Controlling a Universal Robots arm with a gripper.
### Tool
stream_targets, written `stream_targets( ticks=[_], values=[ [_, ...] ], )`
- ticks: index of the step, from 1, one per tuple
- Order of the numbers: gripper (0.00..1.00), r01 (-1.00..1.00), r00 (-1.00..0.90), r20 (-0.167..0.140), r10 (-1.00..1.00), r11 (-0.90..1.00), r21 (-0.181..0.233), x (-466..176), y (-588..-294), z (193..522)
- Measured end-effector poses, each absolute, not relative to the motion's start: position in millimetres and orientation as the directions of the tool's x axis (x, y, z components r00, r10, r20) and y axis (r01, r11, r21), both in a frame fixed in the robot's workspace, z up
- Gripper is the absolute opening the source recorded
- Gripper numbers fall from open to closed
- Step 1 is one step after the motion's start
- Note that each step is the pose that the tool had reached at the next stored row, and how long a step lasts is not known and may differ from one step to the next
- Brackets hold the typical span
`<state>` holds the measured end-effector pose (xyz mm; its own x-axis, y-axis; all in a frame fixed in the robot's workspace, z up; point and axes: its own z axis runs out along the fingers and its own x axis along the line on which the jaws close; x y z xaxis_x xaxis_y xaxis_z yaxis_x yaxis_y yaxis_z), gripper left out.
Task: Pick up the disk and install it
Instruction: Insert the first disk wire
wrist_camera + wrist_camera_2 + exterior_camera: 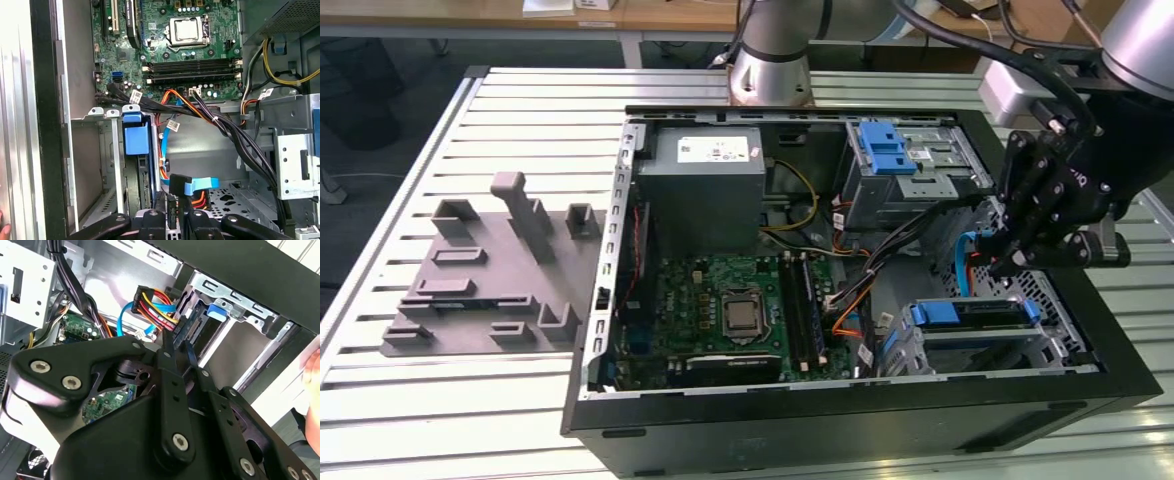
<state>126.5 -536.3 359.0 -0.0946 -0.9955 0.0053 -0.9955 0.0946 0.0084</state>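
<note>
The disk (pixel 974 316) in its blue carrier sits in the drive cage at the near right corner of the open computer case (pixel 761 425). In both wrist views its blue tab (pixel 136 136) (pixel 218 310) sticks out of the cage. My gripper (pixel 1014 262) hangs inside the case just behind that cage. Its narrow fingers (pixel 167 347) are drawn close together on a black cable connector (pixel 186 329) (pixel 177 183), which carries blue, red and yellow leads. The connector is next to the disk's end.
A second cage (pixel 907 165) with a blue carrier stands at the case's back right. The motherboard (pixel 734 310) and cable bundles (pixel 220 125) fill the middle. A grey fixture (pixel 487 270) lies on the slatted table at the exterior view's left. A person's hand (pixel 312 375) is near the case's outside.
</note>
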Motion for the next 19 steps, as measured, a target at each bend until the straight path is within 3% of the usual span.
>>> stream_targets(
  ticks=[14,16,17,19],
  values=[
    [0.25,-0.995,-0.095,0.005,-0.996,0.095,0.008,126.9,-535.3,354.1],
    [0.23,-0.995,-0.095,0.005,-0.996,0.095,0.008,127.0,-535.3,353.1],
    [0.17,-0.995,-0.095,0.005,-0.996,0.095,0.008,127.0,-535.3,353.0],
    [0.17,-0.995,-0.095,0.005,-0.996,0.095,0.008,127.0,-535.3,353.0]
  ],
)
